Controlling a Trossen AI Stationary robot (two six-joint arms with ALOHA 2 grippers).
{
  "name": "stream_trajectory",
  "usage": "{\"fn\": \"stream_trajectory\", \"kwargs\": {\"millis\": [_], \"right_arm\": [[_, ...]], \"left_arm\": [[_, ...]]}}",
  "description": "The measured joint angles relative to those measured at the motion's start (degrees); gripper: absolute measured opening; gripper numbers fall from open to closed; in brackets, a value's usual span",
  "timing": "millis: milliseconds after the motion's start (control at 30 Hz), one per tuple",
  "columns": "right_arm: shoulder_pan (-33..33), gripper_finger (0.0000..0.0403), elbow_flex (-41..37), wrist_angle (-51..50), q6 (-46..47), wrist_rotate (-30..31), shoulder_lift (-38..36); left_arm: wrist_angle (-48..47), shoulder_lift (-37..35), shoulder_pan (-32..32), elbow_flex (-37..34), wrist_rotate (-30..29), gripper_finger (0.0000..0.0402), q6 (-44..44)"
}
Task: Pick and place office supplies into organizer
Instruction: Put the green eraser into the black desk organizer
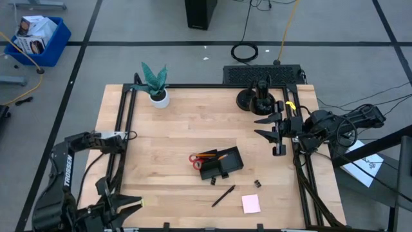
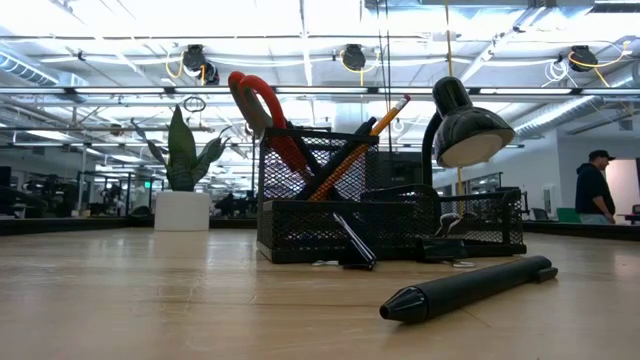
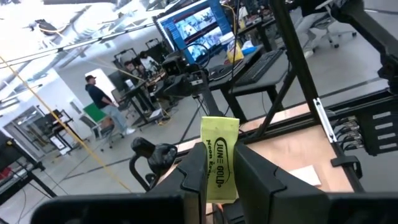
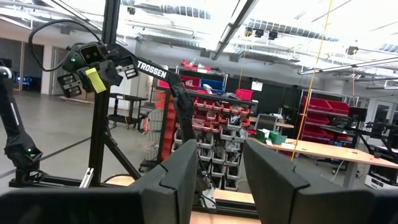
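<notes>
Left fingers [image 3: 221, 186] clamping yellow-green piece [image 3: 219, 158], scissors [image 1: 196, 160] in organizer [image 1: 222, 164]

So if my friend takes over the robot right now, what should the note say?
Left gripper: at the table's near-left corner, shut on a yellow-green piece.
Right gripper: open, empty, waiting at the right edge.
Done: red scissors and an orange pencil stand in the black organizer.
Left: black pen, tiny black clips and pink sticky pad lie on the table near the organizer, and the held piece needs dropping in.
</notes>
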Motion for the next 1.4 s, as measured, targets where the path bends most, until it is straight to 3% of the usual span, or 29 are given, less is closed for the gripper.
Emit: {"fn": "stream_trajectory", "kwargs": {"millis": [433,933,1400], "right_arm": [[0.00,0.0123,0.00,0.02,-0.01,-0.04,0.00],[0.00,0.0123,0.00,0.02,0.63,-0.17,0.00],[0.00,0.0123,0.00,0.04,1.01,-0.20,-0.02]], "left_arm": [[-0.05,0.00,1.50,-0.18,0.53,0.0063,-5.28],[-5.74,0.00,2.80,-0.28,1.50,0.0063,-30.35],[-5.78,0.00,3.67,-6.80,-1.79,0.0063,-31.53]]}}
